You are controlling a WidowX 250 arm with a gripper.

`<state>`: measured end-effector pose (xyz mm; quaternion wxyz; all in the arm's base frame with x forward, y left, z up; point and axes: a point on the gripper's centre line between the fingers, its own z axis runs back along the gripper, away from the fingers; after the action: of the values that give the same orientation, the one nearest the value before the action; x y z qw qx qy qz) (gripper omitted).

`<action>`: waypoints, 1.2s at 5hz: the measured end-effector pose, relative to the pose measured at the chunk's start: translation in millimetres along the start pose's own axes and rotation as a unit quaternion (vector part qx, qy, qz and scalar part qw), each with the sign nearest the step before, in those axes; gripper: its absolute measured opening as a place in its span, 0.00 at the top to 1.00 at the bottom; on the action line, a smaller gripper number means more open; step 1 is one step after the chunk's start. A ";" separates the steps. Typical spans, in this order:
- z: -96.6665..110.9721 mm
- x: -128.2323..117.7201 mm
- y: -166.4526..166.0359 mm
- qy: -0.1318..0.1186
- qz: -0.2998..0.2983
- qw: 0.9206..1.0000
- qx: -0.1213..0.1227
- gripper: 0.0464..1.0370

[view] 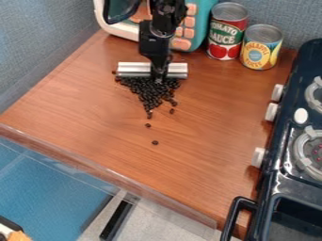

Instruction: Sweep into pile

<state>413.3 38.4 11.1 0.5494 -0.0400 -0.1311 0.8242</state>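
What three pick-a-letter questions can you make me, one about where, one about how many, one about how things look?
1. Where is the silver bar?
A) On the stove
B) At the far edge of the dark beans
C) At the counter's near edge

2. How many cans are there?
A) One
B) Two
C) Four

3. How do the beans lie?
A) Inside a bowl
B) In one straight row
C) Mostly bunched, a few apart

1: B, the bar lies along the side of the bunch farthest from the camera.
2: B, a red one and a yellow one stand side by side.
3: C, most crowd together, with a few loose ones nearer the camera.
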 end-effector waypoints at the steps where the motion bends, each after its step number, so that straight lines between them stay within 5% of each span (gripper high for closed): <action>1: 2.1 -2.9 11.3 0.002 -0.003 1.000 -0.001 0.66; 6: 14.0 -18.2 55.6 0.000 -0.014 1.000 -0.007 0.66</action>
<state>367.7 -0.9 8.7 0.5604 -0.0418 -0.1380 0.8156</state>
